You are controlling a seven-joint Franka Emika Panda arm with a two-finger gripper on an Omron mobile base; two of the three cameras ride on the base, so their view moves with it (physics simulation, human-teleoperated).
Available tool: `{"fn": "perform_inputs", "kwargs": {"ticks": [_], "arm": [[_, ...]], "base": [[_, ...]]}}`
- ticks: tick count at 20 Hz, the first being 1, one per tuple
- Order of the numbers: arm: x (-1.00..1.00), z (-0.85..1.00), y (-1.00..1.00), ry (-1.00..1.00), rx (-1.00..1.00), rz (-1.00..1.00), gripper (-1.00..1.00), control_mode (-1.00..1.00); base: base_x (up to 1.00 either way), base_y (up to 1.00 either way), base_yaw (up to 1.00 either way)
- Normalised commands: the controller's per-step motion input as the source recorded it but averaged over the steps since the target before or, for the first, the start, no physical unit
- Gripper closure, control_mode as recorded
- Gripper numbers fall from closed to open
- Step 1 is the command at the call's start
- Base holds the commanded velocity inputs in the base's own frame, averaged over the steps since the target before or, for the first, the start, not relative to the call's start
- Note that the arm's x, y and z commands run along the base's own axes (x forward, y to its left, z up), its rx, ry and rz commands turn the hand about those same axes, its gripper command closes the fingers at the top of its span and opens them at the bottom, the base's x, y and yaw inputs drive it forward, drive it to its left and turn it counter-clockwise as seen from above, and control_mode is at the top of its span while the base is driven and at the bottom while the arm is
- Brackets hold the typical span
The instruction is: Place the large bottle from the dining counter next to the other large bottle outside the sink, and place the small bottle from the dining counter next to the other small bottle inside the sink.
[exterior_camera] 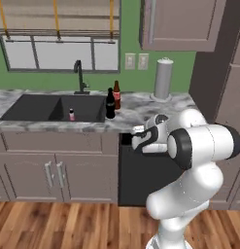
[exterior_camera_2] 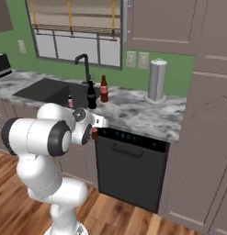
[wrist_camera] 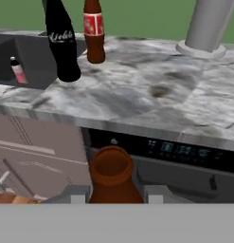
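My gripper (wrist_camera: 113, 198) is shut on a small brown bottle (wrist_camera: 111, 174), seen from above its open neck, held in front of the dishwasher below the counter edge. In the base views the gripper (exterior_camera: 135, 140) (exterior_camera_2: 95, 130) hangs just off the counter front, right of the sink. Two large bottles stand side by side on the counter by the sink's right rim: a black one (exterior_camera: 110, 104) (exterior_camera_2: 91, 95) (wrist_camera: 61, 40) and a brown one with a red label (exterior_camera: 116, 95) (exterior_camera_2: 104, 89) (wrist_camera: 94, 31). Another small bottle (exterior_camera: 72, 115) (exterior_camera_2: 70, 101) (wrist_camera: 17, 71) stands inside the sink (exterior_camera: 34, 108) (exterior_camera_2: 41, 89).
A black faucet (exterior_camera: 78, 75) (exterior_camera_2: 83, 64) rises behind the sink. A paper towel roll (exterior_camera: 163, 79) (exterior_camera_2: 157, 80) (wrist_camera: 208, 23) stands at the back right of the marble counter. The dark dishwasher (exterior_camera: 141, 180) (exterior_camera_2: 128, 170) sits under the counter. Tall cabinets close off the right.
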Motion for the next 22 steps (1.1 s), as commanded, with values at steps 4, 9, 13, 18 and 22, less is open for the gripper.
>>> {"fn": "perform_inputs", "kwargs": {"ticks": [4,9,13,18,22], "arm": [[0.0,0.0,0.0,0.0,0.0,0.0,1.0,1.0],[0.0,0.0,0.0,0.0,0.0,0.0,1.0,1.0],[0.0,0.0,0.0,0.0,0.0,0.0,1.0,1.0],[0.0,0.0,0.0,0.0,0.0,0.0,1.0,1.0],[0.0,0.0,0.0,0.0,0.0,0.0,1.0,1.0]], "base": [[0.27,0.85,0.0],[0.44,0.57,0.0],[0.42,0.41,0.0],[0.38,0.32,-0.04],[0.43,0.05,-0.09]]}}
